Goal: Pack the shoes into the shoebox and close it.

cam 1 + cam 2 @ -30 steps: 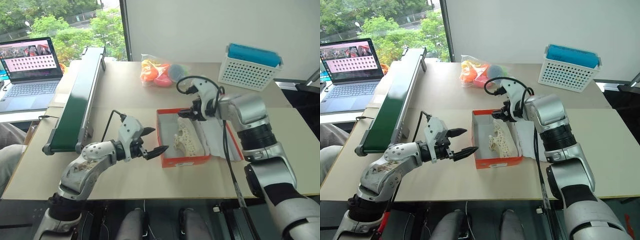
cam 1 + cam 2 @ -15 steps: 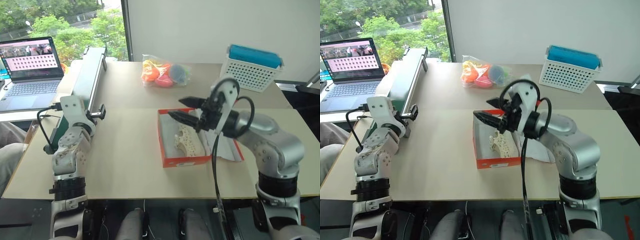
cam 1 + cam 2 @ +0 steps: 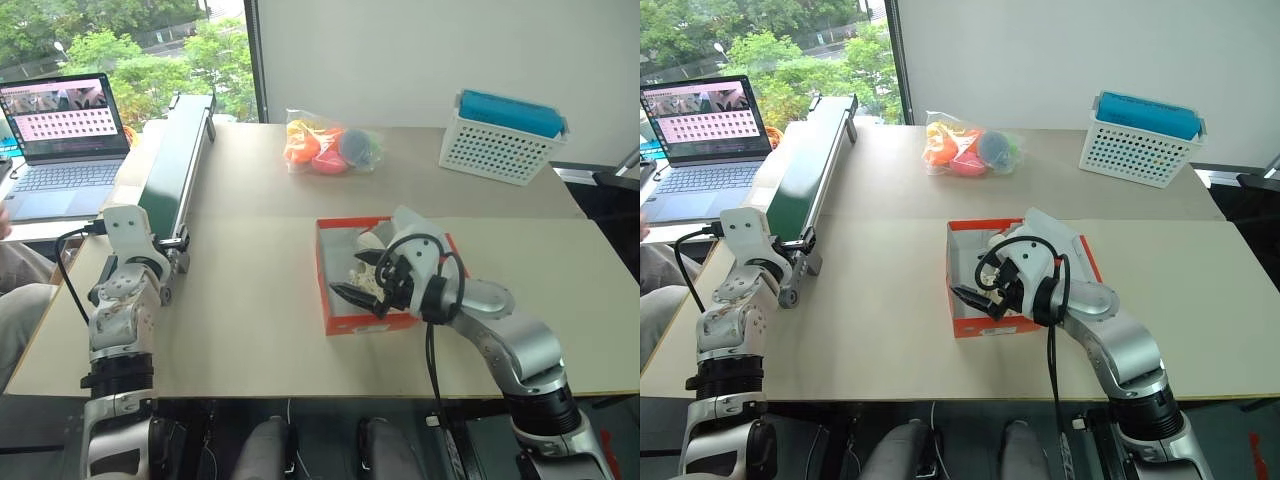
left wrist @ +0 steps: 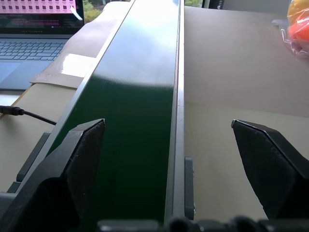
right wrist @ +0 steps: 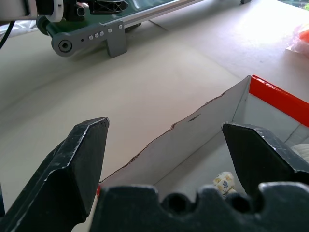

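A flat red-orange cardboard shoebox (image 3: 340, 325) sits open at the centre of the tan table in the head views, its long axis running from the near edge toward the far side of the frame. The robot's right gripper (image 3: 364, 288), black fingers spread and gripping nothing, hangs over the box's near left portion, pointing toward the left of the picture. The small cream-white knitted shoes (image 3: 372, 243) lie inside the box, partly hidden behind that gripper, so their exact lay cannot be told. White tissue paper (image 3: 410, 220) pokes up at the box's far right side, where the lid seems to lie folded back, though most of it is covered by the arm. The right arm is far nearer; the left gripper (image 4: 169, 145), fingers also wide apart and empty, points along a long dark-green conveyor belt (image 3: 170, 175) at the left of the frame, well apart from the box. The right wrist view adds what the head views hide: the white inner face of the box's torn left wall, its red rim, and a patterned part of a shoe on the box floor just under the fingers. By this reading, closing the lid likely falls to the right arm, which would have to reach across to the box's right side.
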